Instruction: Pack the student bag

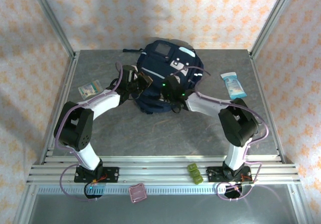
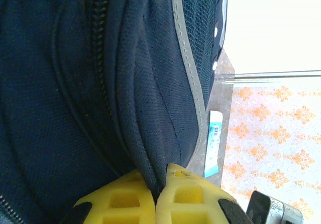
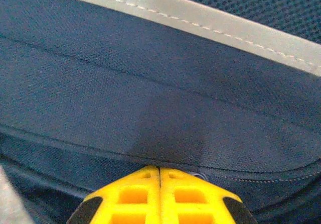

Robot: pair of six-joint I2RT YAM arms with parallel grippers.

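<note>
Arms (image 1: 103,103) are white with black joints (image 1: 80,128), lilac cables (image 1: 59,126), yellow end effector fingers (image 2: 190,196)

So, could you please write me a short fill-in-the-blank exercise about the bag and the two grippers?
1. The left gripper is shut on a fold of the student bag, and its fingers are ____ in colour.
2. The right gripper sits against the bag with its jaws ____.
3. In the top view, the light-blue packet lies on the table to the ____ of the bag.
4. The pink item lies nearer the ____ arm's base than the green item does.
Missing words: yellow; shut; right; left.
</note>
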